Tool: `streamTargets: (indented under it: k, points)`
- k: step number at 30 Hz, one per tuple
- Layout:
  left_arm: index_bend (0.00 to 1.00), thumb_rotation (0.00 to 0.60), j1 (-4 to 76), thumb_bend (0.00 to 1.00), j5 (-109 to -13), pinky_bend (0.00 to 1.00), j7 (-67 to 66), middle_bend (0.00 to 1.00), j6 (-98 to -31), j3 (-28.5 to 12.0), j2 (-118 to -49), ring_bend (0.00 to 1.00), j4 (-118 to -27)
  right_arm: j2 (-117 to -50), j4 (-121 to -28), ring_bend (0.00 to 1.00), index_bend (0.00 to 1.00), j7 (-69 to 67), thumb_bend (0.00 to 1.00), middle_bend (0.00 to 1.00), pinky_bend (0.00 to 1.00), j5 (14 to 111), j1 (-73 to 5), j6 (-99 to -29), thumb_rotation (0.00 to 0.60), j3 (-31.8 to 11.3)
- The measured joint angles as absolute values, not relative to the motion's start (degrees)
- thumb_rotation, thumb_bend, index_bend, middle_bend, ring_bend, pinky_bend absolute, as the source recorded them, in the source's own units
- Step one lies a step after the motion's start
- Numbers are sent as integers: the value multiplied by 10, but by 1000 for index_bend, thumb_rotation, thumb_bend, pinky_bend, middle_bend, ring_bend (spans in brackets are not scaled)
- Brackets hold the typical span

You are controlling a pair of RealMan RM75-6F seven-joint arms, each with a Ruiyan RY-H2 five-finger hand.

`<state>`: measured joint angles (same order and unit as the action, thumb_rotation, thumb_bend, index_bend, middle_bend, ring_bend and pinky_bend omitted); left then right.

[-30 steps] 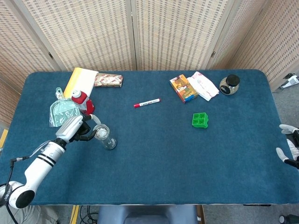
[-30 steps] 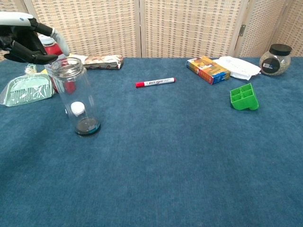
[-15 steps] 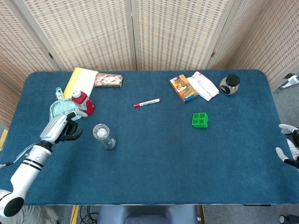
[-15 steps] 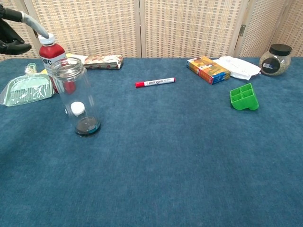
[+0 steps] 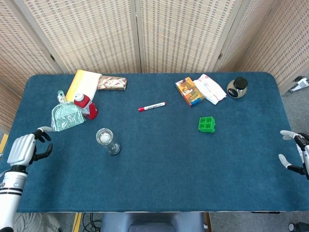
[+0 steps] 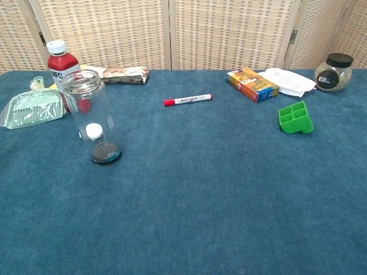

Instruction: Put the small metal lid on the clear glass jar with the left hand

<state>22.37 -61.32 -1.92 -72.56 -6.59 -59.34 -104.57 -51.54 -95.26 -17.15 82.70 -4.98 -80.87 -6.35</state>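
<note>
The clear glass jar (image 5: pixel 107 141) stands upright left of the table's middle, also in the chest view (image 6: pixel 94 117). Its mouth looks uncovered in the chest view. A small white round piece (image 6: pixel 93 132) shows low in the glass; I cannot tell whether it is the lid. My left hand (image 5: pixel 26 149) hovers at the table's front left edge, well left of the jar, holding nothing, fingers loosely apart. My right hand (image 5: pixel 294 152) sits off the table's right edge with its fingers spread and empty. Neither hand shows in the chest view.
A red bottle (image 6: pixel 62 71), a green dustpan in a bag (image 6: pixel 31 109), a yellow pad (image 5: pixel 83 83) and a snack pack (image 6: pixel 125 74) lie behind the jar. A red marker (image 6: pixel 187 100), orange box (image 6: pixel 251 83), green block (image 6: pixel 296 117) and dark-lidded jar (image 6: pixel 332 72) lie to the right.
My left hand has drawn back from the jar's mouth toward the front left edge and has left the chest view. The jar has stayed put. The right hand shifted slightly.
</note>
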Motion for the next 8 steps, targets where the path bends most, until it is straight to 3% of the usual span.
streamTargets:
  k: [8]
  points:
    - [286, 600, 171, 438, -651, 568, -54, 420, -784, -32, -614, 407, -1048, -529, -947, 221, 262, -168, 278, 335, 320, 831, -57, -796, 600, -58]
